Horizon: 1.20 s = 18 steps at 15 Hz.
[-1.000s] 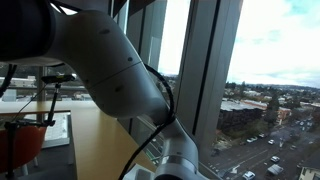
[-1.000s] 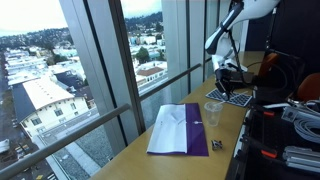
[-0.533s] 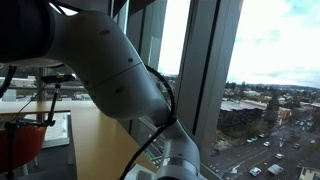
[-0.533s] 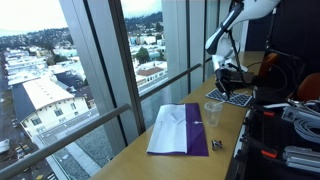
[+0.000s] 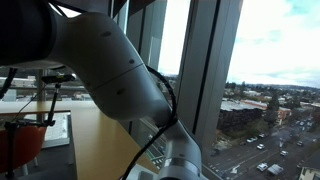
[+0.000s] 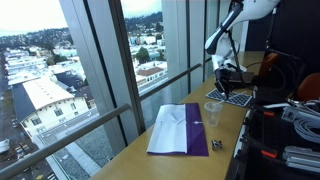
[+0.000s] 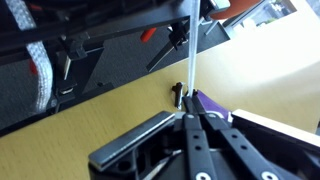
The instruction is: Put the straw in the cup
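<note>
Exterior view, arm side: The arm [image 5: 110,70] fills most of the frame, in front of a window [image 5: 265,50]. The end effector is outside this frame. Neither straw nor cup is in sight here.

Exterior view, table side: The arm [image 6: 228,25] reaches down from the upper right over the far end of the table [image 6: 185,166]. Its lower end is too small and too cluttered against the dark equipment behind it for the jaws to be read. A clear cup [image 6: 213,112] stands upright on the table, just beside the far right corner of a purple and white cloth [image 6: 180,130]. The cup sits on the near side of the arm's lower end, apart from it. The straw cannot be made out in this view.

Wrist view: The gripper [image 7: 190,116] enters from the bottom edge. Its jaws are drawn fully together and pinch the lower end of a white straw [image 7: 190,60]. The straw runs straight up the frame from the fingertips, past the table [image 7: 100,115] and across the dark clutter beyond it. It is gripped at one end only, with the rest of its length free. A purple edge of cloth [image 7: 212,103] lies just right of the fingertips. The cup does not appear in this view, so its position relative to the straw's free end cannot be judged here.
</note>
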Available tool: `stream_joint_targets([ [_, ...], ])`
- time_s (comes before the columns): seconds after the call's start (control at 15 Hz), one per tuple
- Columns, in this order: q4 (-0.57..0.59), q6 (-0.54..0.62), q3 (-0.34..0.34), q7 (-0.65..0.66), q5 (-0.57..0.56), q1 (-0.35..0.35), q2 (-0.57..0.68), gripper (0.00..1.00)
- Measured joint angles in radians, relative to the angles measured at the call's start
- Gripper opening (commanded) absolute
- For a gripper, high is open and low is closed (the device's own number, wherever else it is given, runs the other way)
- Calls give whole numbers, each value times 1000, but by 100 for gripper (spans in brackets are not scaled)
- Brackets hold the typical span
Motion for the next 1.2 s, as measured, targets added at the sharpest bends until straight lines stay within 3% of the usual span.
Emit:
stream_joint_targets([
  [1.2, 4, -1, 4, 0, 6, 0, 21, 0],
])
